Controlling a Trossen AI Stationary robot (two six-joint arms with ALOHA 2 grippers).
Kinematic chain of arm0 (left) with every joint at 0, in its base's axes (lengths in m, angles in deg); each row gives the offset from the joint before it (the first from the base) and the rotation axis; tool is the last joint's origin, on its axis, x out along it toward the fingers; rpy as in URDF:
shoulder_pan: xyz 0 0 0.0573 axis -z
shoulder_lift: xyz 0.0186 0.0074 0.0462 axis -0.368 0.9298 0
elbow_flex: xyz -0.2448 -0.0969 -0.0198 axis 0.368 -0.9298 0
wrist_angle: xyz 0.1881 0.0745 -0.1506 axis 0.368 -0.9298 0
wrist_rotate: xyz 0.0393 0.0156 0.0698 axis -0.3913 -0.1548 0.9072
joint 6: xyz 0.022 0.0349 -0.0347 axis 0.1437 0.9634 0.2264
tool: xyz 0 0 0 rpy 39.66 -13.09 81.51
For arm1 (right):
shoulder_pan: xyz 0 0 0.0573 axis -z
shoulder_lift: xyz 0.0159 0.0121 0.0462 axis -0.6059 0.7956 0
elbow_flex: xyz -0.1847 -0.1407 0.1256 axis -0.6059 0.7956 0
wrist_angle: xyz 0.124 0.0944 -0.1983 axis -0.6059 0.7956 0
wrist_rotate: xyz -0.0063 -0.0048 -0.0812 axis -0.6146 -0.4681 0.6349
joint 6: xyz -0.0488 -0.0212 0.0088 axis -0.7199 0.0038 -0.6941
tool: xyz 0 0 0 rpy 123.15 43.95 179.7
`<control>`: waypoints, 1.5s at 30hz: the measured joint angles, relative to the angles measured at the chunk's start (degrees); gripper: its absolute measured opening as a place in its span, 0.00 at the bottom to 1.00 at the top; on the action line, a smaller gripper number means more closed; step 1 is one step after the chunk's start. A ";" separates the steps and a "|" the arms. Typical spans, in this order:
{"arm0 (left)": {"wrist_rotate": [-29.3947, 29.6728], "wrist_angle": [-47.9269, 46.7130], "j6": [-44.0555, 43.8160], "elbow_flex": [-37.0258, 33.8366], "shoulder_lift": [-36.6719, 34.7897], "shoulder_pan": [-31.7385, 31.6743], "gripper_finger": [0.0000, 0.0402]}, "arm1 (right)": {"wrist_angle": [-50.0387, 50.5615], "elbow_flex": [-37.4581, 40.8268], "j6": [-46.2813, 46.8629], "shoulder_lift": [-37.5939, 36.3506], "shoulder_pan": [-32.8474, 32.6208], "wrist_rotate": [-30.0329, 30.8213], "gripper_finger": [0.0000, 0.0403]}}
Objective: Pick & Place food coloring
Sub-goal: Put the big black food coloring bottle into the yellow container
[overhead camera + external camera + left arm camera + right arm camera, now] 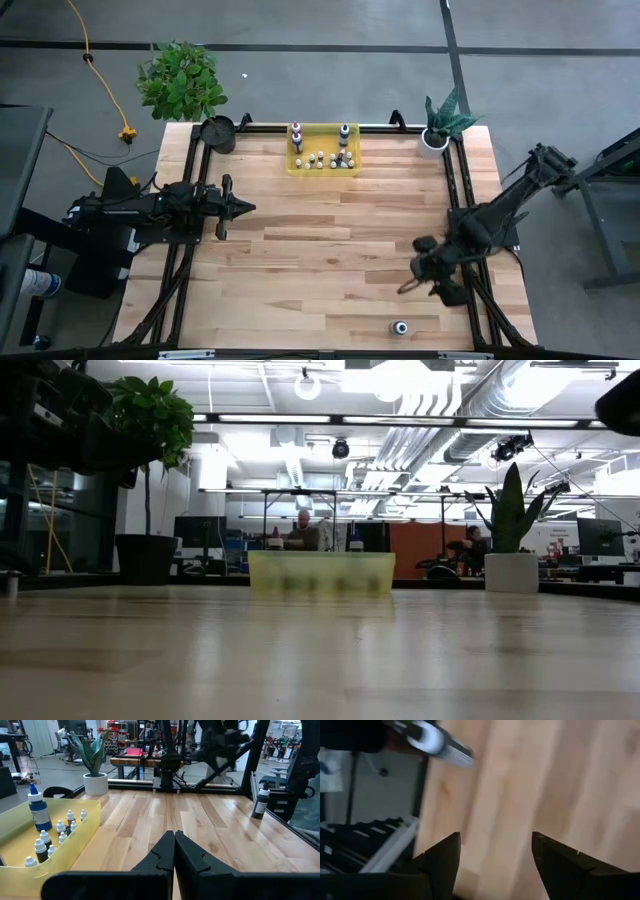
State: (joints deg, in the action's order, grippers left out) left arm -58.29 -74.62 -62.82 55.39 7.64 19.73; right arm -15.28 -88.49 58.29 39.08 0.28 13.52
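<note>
Item: food coloring set, sorting nearly complete by our reckoning. We count most of the small bottles [322,158] standing inside the yellow see-through bin [300,170] at the far middle of the bench [320,260], among them two taller ones at its back corners, one with a blue body in the left wrist view. Outstanding: one lone bottle [400,327] upright on the bare wood at the near edge, well apart from the bin. We judge this the last piece to fetch. Right tool [420,277]: released, fingers spread wide with nothing between them, hanging near the lone bottle but not over it. Left tool [243,208]: clenched empty, parked at the left side of the bench, pointing inward.
</note>
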 joint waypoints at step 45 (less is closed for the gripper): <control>0.00 0.00 -0.02 0.00 0.01 0.01 0.00 | 2.41 -30.36 -12.92 36.43 -12.61 12.03 0.54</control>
State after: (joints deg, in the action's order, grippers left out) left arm -58.29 -74.62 -62.84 55.39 7.66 19.74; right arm -12.87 -118.85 45.38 75.51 -12.33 25.55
